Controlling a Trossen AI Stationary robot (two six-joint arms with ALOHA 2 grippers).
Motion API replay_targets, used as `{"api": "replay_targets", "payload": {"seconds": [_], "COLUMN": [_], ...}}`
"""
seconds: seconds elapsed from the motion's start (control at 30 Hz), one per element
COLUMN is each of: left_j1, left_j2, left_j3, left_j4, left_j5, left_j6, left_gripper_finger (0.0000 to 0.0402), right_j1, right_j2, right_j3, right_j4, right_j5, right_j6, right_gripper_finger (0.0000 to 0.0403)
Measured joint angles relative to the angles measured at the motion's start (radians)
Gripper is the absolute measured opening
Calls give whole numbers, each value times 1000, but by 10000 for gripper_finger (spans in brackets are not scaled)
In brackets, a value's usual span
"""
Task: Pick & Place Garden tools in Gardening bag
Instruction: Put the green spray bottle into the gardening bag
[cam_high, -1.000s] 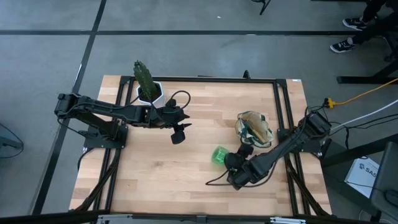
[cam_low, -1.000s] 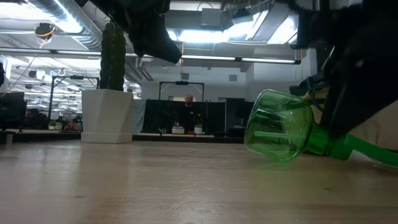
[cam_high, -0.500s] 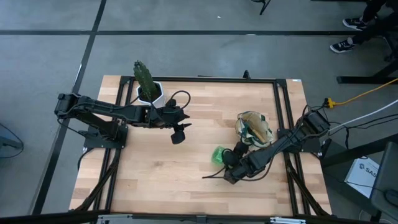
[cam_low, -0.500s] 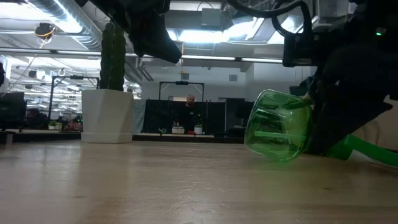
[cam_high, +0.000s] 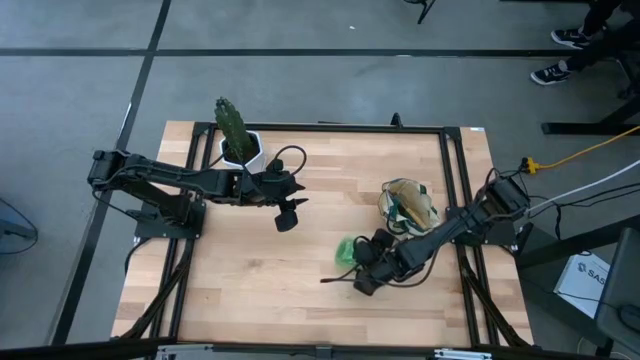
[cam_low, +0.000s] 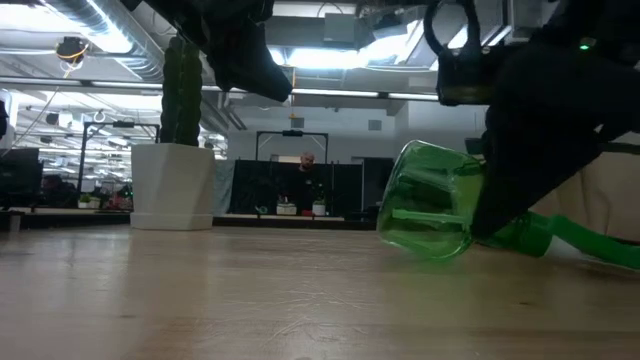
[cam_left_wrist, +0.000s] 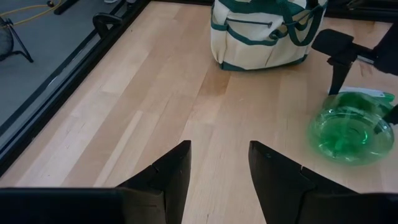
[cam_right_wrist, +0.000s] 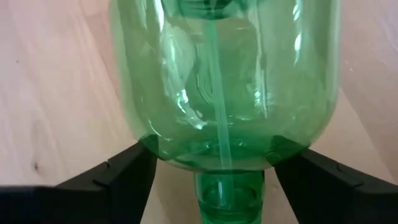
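Careful: right pincer (cam_high: 362, 270) fingers straddle spray bottle (cam_high: 348, 250) shoulder, not clamped; you risk it rolling across surface (cam_high: 250, 280). Left pincer (cam_left_wrist: 219, 163) apart, hovering.

Green spray bottle lying tilted on the tabletop

The translucent spray bottle (cam_low: 432, 212) is lying on its side on the wooden tabletop (cam_low: 250, 300), its wide base facing the camera and slightly raised, with a dark arm (cam_low: 560, 110) covering its neck. A white pot (cam_low: 170, 186) holding a cactus (cam_low: 182, 92) is standing farther back.
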Motion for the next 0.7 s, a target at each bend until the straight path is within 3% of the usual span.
{"api": "replay_targets", "payload": {"seconds": [0.13, 0.4, 0.7], "left_j1": [0, 0, 0], "left_j2": [0, 0, 0], "left_j3": [0, 0, 0], "left_j4": [0, 0, 0], "left_j5": [0, 0, 0], "left_j6": [0, 0, 0], "left_gripper_finger": [157, 157, 157], "right_j1": [-26, -67, -125], "right_j2": [0, 0, 0], "right_j3": [0, 0, 1], "right_j4": [-2, 0, 26], "right_j5": [-28, -56, -128], "right_j6": [-3, 5, 57], "right_gripper_finger": [280, 150, 150]}}
